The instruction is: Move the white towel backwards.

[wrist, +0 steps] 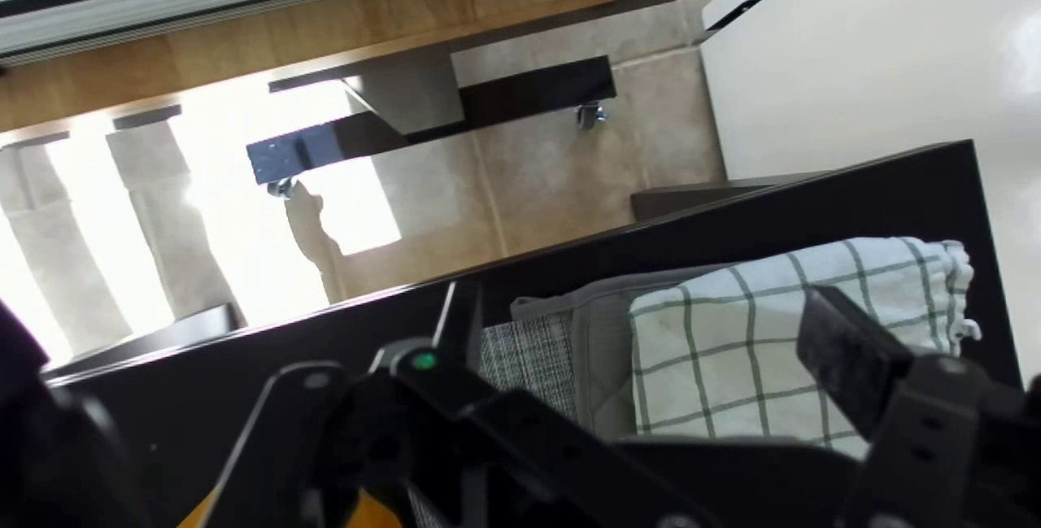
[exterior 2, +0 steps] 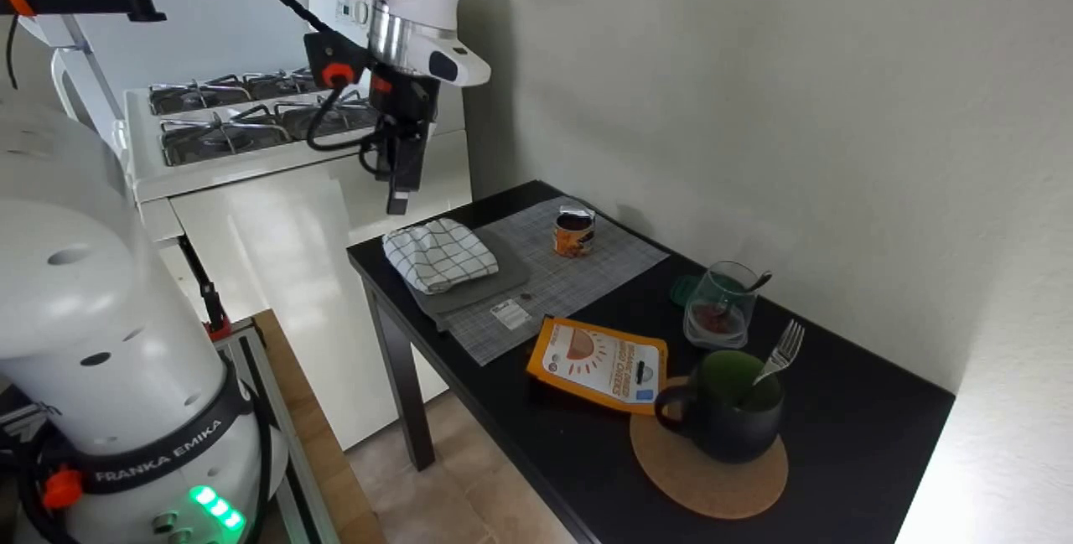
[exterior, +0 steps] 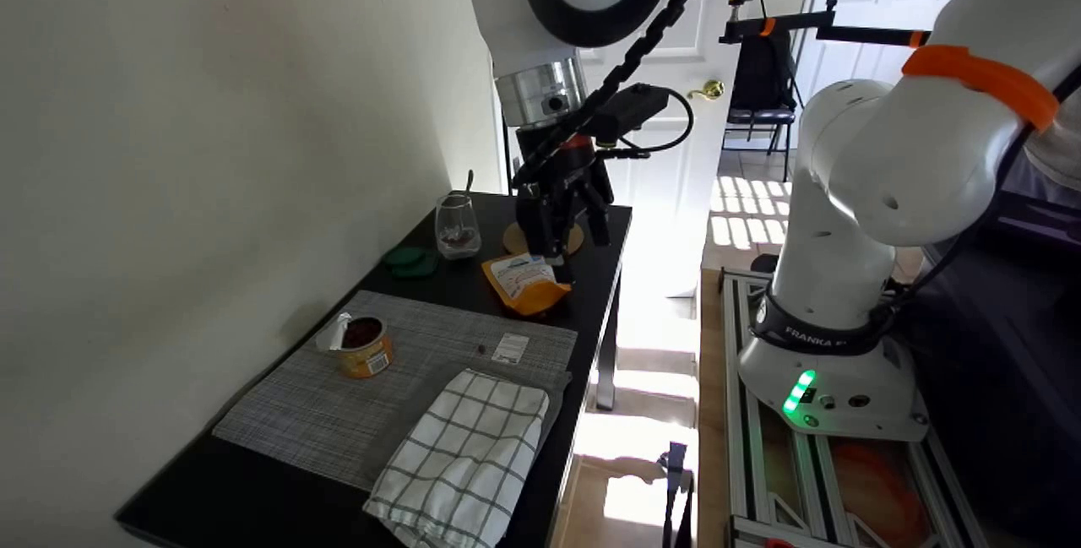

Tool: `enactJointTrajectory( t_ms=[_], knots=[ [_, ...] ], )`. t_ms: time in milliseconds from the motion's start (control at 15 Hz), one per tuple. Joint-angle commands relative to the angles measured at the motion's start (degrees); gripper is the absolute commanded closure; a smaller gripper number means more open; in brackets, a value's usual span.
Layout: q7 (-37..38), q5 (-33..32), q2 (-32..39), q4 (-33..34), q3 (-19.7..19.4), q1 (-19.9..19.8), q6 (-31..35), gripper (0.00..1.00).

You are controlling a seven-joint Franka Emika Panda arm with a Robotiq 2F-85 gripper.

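Note:
The white towel with a thin dark grid check (exterior: 464,451) lies folded near one end of the black table. It rests on a plain grey quilted pad (exterior 2: 501,280), which overlaps the grey ribbed placemat (exterior: 431,333). The towel shows in an exterior view (exterior 2: 440,255) and in the wrist view (wrist: 732,341), partly hidden there by a finger. My gripper (wrist: 651,341) is open with nothing between its fingers. It hangs in the air above the table, apart from the towel. It also shows in both exterior views (exterior: 576,246) (exterior 2: 398,202).
An opened can (exterior: 365,349) stands on the placemat. An orange pouch (exterior 2: 599,364), a glass with a spoon (exterior 2: 719,309) and a dark mug with a fork (exterior 2: 728,410) on a round cork mat (exterior 2: 712,489) stand farther along the table. A wall runs along one side.

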Motion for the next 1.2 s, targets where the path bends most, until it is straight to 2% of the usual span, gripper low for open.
enactJointTrajectory(
  t_ms=[0, 133, 333, 400, 533, 733, 800, 933, 1067, 1133],
  knots=[
    [-1.2, 1.2, 0.8, -1.1, -1.5, 0.0, 1.3, 0.0],
    [-2.3, 2.4, 3.1, -0.6, -3.2, -0.5, 1.8, 0.0],
    [-2.5, 2.7, 4.6, 0.2, -3.4, -0.5, 1.8, 0.0],
    [-4.9, 1.6, 5.0, 0.2, -3.3, -0.4, 6.1, 0.0],
    [-13.0, 3.3, 7.9, 0.2, -5.1, 0.9, 13.6, 0.0],
    [-26.0, 7.9, 13.2, -0.1, -9.6, 2.8, 24.6, 0.0],
    [-30.4, 11.5, 15.2, -0.2, -11.3, 4.2, 28.1, 0.0],
    [-39.4, 20.4, 18.4, -0.4, -17.3, 10.4, 33.1, 0.0],
    [-49.1, 30.3, 20.1, -0.5, -24.2, 18.0, 34.0, 0.0],
    [-53.9, 35.0, 20.7, -0.4, -26.0, 20.4, 32.5, 0.0]
  ],
)
